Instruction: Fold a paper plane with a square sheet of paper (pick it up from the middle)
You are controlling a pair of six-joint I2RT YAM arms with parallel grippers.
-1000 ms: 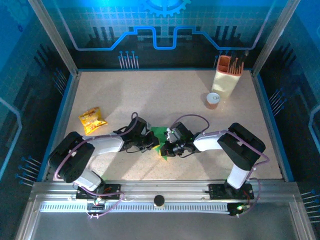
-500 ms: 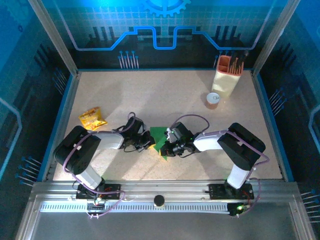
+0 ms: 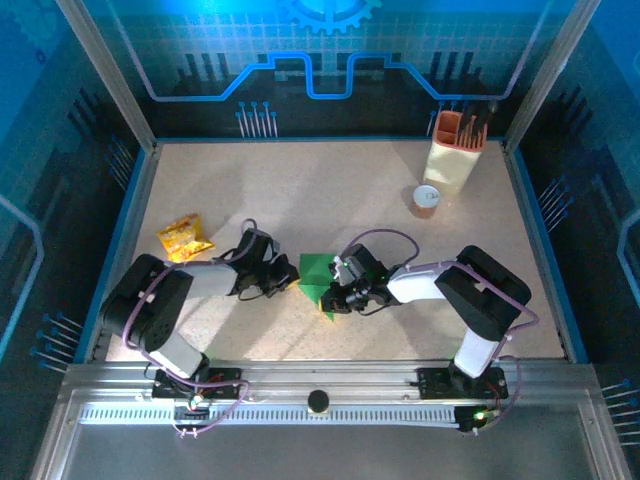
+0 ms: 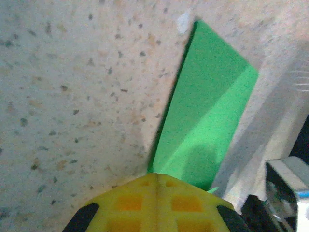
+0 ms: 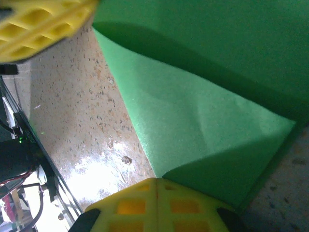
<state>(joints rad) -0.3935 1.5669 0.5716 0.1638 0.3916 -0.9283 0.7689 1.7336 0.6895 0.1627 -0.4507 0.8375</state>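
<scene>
Speckled table [image 3: 330, 190] bears green paper [image 3: 315, 272] — folded in layers, creased.

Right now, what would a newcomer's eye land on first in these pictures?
The bright-green folded paper lies in the near middle, with the left arm's fingers and the right arm's fingers shut and meeting at it from either side. A yellow-orange snack packet lies to the left, and an orange-topped holder stands in the far right corner.
</scene>
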